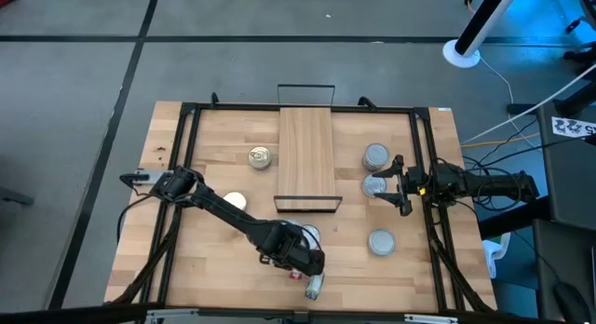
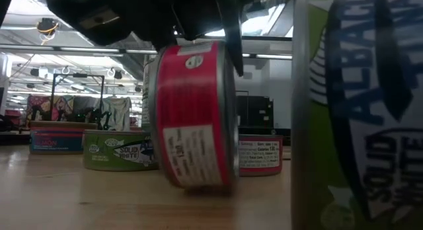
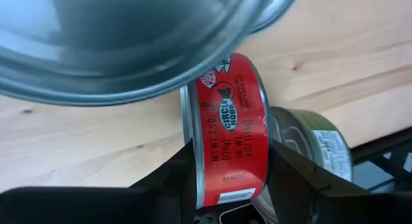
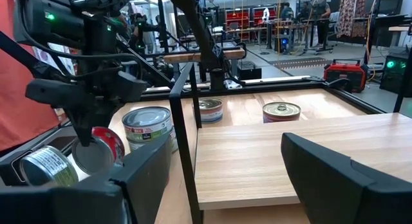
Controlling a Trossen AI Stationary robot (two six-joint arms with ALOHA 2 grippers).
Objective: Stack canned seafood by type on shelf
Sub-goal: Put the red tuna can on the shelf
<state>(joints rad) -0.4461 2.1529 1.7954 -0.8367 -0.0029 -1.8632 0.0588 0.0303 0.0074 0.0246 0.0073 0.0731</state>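
A pale wooden tabletop (image 1: 214, 268) framed in black rail sits on a grey floor, with a cluttered workshop beyond it. The shelf (image 1: 306, 155) lies at twelve o'clock from the table's centre, and its board is bare: no tin stacked there yet.

My left gripper (image 1: 300, 259) is down at six o'clock, near the table's front edge. My two fingers (image 3: 161, 185) are pinched halfway in on the red-label tin (image 3: 232, 130), which stands on its rim with its flat faces against my pads. A green-label tin (image 3: 318, 147) lies just beside it, on its side. My right gripper (image 1: 402, 186) waits at three o'clock with its jaws spread wide and holding nothing, close to two silver-topped tins (image 1: 375, 157); another tin (image 1: 382, 241) sits at five o'clock and a gold-topped one (image 1: 260, 157) at ten.

My worry is the hold itself. Smooth metal faces could slide between my pads as I lift, letting the tin swing or drop. I could also knock the green tin rolling toward the front edge, and the shelf's black wire frame (image 1: 307, 202) stands on my way in.
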